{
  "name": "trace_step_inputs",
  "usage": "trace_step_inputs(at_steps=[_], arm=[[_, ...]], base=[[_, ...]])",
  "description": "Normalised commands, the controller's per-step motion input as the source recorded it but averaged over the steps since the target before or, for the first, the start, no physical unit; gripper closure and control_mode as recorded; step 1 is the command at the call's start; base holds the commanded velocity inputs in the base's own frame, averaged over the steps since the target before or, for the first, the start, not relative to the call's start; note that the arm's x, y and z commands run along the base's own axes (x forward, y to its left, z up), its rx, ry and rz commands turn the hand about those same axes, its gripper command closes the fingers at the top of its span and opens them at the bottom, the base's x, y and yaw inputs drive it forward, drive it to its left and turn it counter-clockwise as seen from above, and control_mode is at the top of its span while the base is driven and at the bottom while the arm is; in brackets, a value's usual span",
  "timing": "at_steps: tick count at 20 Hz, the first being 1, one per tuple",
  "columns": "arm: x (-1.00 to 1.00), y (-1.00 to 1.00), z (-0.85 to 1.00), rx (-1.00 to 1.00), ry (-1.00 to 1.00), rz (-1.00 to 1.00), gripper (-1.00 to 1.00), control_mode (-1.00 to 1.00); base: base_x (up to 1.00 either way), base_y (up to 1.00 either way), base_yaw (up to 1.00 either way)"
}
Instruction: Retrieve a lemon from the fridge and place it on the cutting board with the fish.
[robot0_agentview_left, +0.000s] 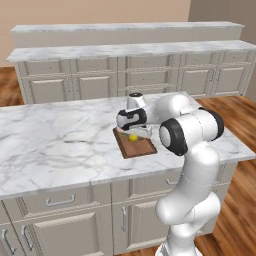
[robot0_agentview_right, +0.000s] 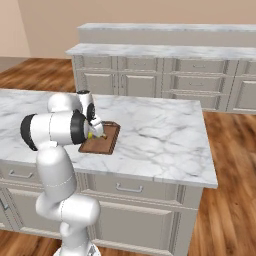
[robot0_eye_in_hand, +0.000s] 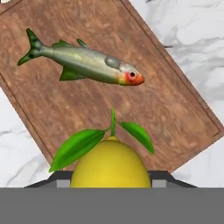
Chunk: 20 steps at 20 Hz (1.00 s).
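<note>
My gripper (robot0_agentview_left: 134, 134) hangs low over the reddish-brown cutting board (robot0_agentview_left: 141, 148) on the marble island, open above the yellow lemon (robot0_agentview_left: 133, 137). In the hand view the lemon (robot0_eye_in_hand: 110, 164), with two green leaves, sits between the fingertips of the gripper (robot0_eye_in_hand: 109, 181). Beyond it on the cutting board (robot0_eye_in_hand: 175, 109) lies the fish (robot0_eye_in_hand: 83, 63), greenish with a red head. From the right side the lemon (robot0_agentview_right: 90, 135) shows at the near left end of the cutting board (robot0_agentview_right: 106, 142). I cannot tell whether the lemon touches the wood. The fridge is out of view.
The board lies on a white marble island counter (robot0_agentview_left: 55, 145) with drawers below. A second run of grey cabinets (robot0_agentview_left: 125, 75) stands across a wooden-floor aisle. My own arm (robot0_agentview_left: 192, 132) bends over the island's right part.
</note>
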Motion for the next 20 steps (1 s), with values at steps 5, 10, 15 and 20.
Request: trace_step_inputs(at_steps=[5, 10, 15, 20], arm=[[0.20, 0.00, -0.42, 0.00, -0.08, 0.00, 1.00, -1.00], [0.08, 0.00, -0.12, 0.00, -0.05, -0.01, 1.00, -1.00], [0.01, 0.00, -0.06, 0.00, -0.02, 0.00, 1.00, -1.00], [0.03, 0.00, -0.09, 0.00, -0.02, 0.00, 1.00, -1.00]], base=[[0.00, 0.00, 0.00], [0.00, 0.00, 0.00], [0.00, 0.00, 0.00], [0.00, 0.00, 0.00]])
